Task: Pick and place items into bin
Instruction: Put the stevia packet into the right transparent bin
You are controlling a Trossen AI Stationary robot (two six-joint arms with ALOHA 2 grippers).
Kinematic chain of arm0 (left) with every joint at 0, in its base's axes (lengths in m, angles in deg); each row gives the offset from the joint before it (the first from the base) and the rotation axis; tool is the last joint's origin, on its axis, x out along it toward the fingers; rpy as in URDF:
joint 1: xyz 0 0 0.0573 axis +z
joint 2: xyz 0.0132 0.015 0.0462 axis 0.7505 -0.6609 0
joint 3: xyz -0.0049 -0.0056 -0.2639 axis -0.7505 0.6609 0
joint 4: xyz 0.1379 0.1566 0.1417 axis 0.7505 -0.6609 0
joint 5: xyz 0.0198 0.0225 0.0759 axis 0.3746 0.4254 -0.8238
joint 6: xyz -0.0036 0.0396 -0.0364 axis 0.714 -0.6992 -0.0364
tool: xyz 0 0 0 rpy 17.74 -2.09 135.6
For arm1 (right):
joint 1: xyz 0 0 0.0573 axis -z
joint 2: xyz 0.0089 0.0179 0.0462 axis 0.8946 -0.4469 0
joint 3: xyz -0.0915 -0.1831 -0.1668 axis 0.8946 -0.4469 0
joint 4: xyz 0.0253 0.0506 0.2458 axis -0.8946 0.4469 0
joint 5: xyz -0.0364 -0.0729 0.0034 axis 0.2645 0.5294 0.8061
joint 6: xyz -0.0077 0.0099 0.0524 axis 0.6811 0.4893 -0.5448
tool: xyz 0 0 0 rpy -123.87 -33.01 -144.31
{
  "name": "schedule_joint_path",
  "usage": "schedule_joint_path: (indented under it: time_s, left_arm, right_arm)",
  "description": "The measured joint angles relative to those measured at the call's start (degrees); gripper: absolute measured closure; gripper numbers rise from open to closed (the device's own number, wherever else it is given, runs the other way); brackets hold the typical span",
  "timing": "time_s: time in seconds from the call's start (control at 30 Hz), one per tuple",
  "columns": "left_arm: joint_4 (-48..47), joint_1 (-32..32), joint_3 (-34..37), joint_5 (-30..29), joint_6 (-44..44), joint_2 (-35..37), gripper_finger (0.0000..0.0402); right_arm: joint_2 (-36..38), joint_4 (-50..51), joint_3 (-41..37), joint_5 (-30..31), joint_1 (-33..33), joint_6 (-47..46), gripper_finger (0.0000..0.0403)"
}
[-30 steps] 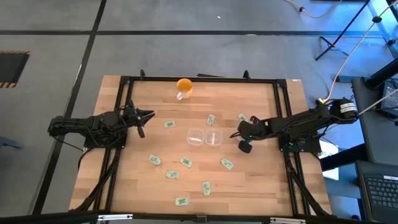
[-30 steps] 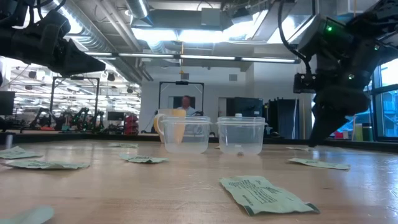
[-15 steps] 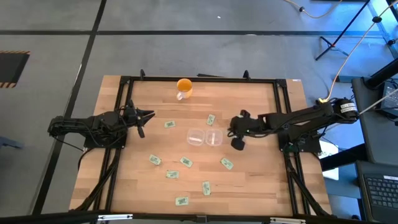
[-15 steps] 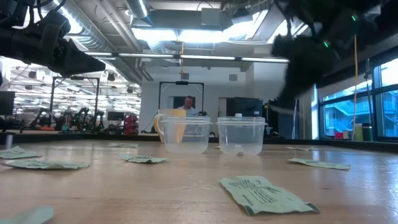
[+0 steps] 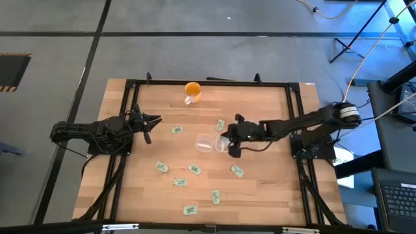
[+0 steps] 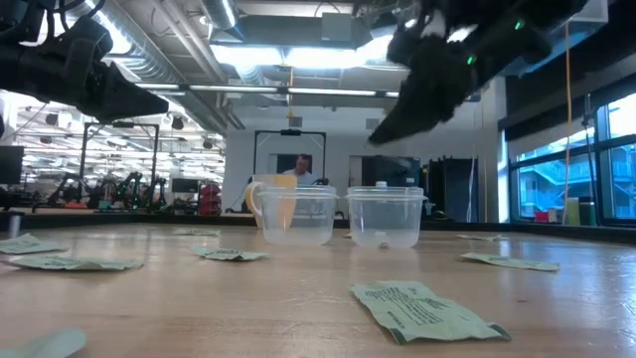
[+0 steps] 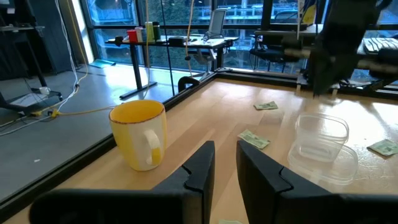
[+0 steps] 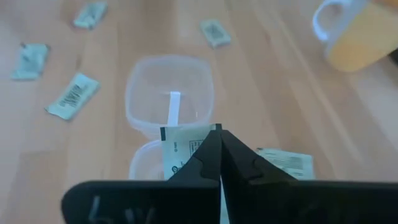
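My right pincer (image 5: 229,143) is pinched closed on one packet (image 8: 181,150); in the right wrist view the packet stands up between the fingertips, its long axis running straight ahead, away from the wrist. The key relation: from above, the pincer sits over the right-hand clear bin (image 5: 223,144), the one nearer this arm, with the second bin (image 5: 205,142) just beside it at 9 o'clock. The low view puts the pincer (image 6: 412,80) well above the bin rims, slightly toward the right bin (image 6: 386,217), so I judge the drop is nearly lined up: straight down, maybe a nudge toward 9 o'clock to center. The wrist view shows one bin's rim right under the fingertips and the other bin (image 8: 171,93) ahead. The left pincer (image 5: 148,123) waits at 9 o'clock well above the tabletop (image 5: 273,195), fingers a narrow gap apart, empty, well apart from both bins. The right arm is clearly nearer. Loose packets lie scattered around the bins, e.g. one at 5 o'clock (image 5: 236,171). The orange cup (image 5: 192,90) sits at 12 o'clock, out of the way.
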Motion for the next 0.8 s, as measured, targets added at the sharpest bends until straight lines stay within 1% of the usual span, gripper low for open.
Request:
schedule_joint_path:
  time_s: [0.17,0.3,0.43,0.6,0.8]
  left_arm:
    - [0.0,0.0,0.0,0.0,0.0,0.0,0.0341]
    - [0.0,0.0,0.0,0.0,0.0,0.0,0.0341]
    - [0.0,0.0,0.0,0.0,0.0,0.0,0.0341]
    - [0.0,0.0,0.0,0.0,0.0,0.0,0.0341]
    - [0.0,0.0,0.0,0.0,0.1,0.0,0.0341]
  right_arm:
    - [-5.9,-2.2,0.0,-0.1,0.0,-0.4,0.0403]
    - [-7.8,-2.3,0.0,-0.1,0.0,-1.7,0.0403]
    - [-8.0,-2.5,-0.1,-0.1,0.0,-1.6,0.0398]
    - [-7.0,-2.2,-0.1,-1.7,-0.2,-0.1,0.0384]
    - [-5.4,-0.3,-0.1,-2.0,-0.4,0.0,0.0353]
